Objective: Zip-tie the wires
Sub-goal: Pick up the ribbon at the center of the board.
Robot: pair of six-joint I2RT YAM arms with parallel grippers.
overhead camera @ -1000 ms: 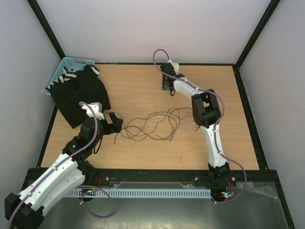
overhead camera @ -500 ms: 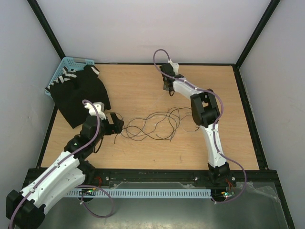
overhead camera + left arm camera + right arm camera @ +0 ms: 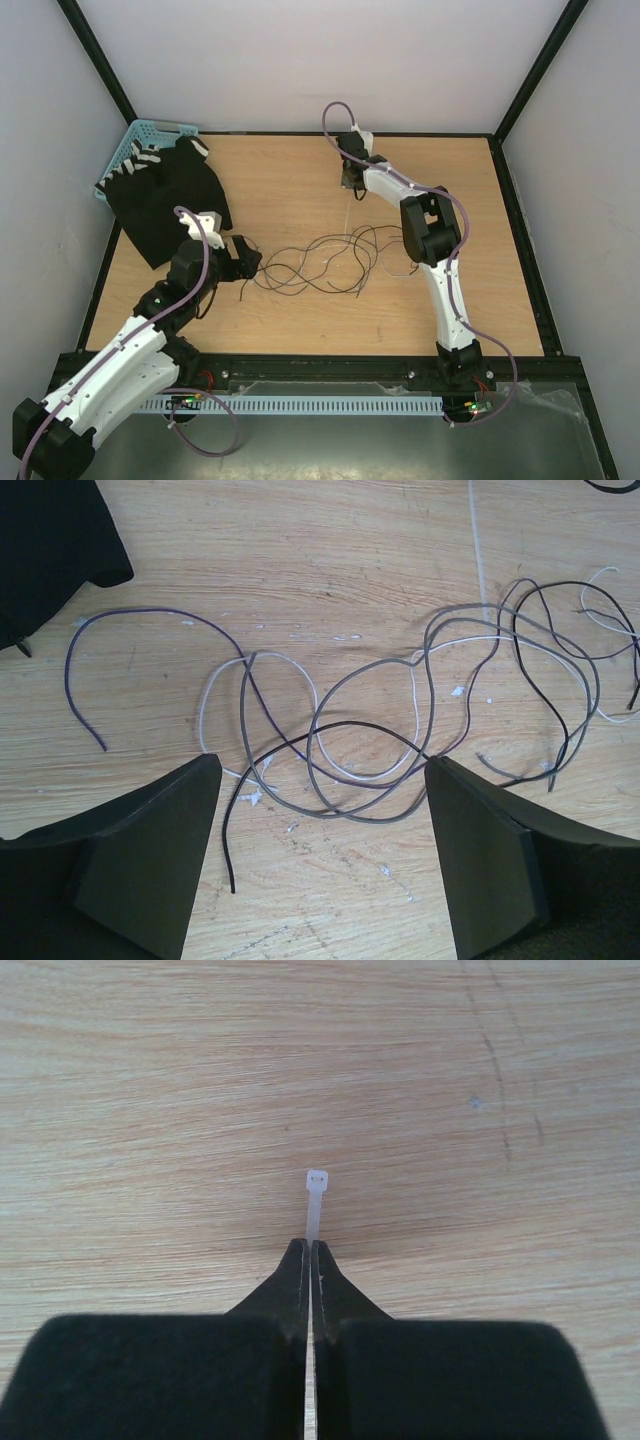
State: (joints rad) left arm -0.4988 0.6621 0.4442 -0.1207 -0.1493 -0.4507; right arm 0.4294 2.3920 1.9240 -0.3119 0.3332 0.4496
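The wires (image 3: 320, 262) lie in a loose tangle of dark, grey and white strands in the middle of the table. In the left wrist view the wires (image 3: 370, 750) curl just ahead of my fingers. My left gripper (image 3: 248, 262) (image 3: 322, 780) hangs at the tangle's left end, open, with grey and white loops and one black strand end between its fingers. At the back of the table my right gripper (image 3: 350, 185) (image 3: 310, 1245) is shut on a thin white zip tie (image 3: 316, 1195). The tie's head pokes out past the fingertips, low over the wood.
A black cloth (image 3: 170, 200) (image 3: 50, 540) lies at the back left, partly over a light blue basket (image 3: 140, 140). A black frame rail (image 3: 320, 362) runs along the table's near edge, and white walls close in the other three sides.
My right gripper's jaws have closed onto the zip tie. My left gripper has crept slightly toward the wires, its jaws a little narrower.
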